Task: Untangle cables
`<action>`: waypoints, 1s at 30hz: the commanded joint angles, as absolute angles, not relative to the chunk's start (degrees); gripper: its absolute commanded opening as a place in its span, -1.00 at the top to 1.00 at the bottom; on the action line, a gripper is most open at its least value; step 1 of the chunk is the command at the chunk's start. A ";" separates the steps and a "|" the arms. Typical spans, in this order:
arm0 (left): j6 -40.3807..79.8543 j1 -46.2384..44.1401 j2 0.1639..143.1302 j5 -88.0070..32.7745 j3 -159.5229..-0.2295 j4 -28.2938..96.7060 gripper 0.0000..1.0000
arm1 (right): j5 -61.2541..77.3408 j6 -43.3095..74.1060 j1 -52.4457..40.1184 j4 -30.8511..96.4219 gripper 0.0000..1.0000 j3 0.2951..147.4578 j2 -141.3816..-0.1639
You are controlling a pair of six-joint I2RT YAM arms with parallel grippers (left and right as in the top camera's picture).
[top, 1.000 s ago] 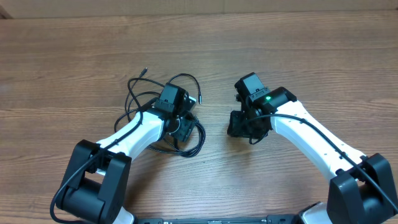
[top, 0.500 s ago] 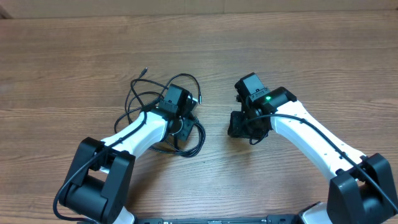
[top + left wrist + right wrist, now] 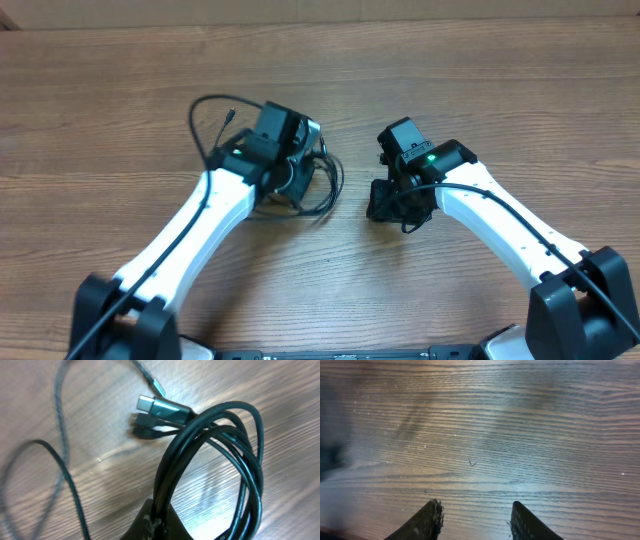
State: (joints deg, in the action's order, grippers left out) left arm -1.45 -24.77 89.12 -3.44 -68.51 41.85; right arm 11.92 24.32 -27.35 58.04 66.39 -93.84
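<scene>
Now the left gripper (image 3: 157, 525) is pinched tight on a bundle of looped black cables (image 3: 252, 480), left of centre above the wooden table (image 3: 480, 80). A metal-tipped plug (image 3: 162, 407) pokes out at the far side. To the right, the right gripper (image 3: 476, 516) hangs half-parted and empty over bare wood. The step in hand looks like the first grasp. Next, the right gripper probably needs to take a free loop.

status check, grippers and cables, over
Left gripper shut on cables. Right gripper open, empty, over the table. Cables looped together, usb plug poking out. Nothing in the way.
</scene>
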 commanded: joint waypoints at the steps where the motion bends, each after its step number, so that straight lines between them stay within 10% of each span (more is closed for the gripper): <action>1: -1.08 -25.06 84.66 -4.91 -70.98 43.40 0.91 | 15.88 21.76 -26.92 57.63 0.14 68.64 -92.66; 30: 6.52 -25.15 82.41 -14.02 -70.98 46.35 0.92 | 38.92 17.19 -26.92 56.71 0.35 73.69 -92.66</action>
State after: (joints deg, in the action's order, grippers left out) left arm 3.57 -24.77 83.05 -11.35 -69.87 46.35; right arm 37.28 13.65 -27.35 57.01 72.05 -93.84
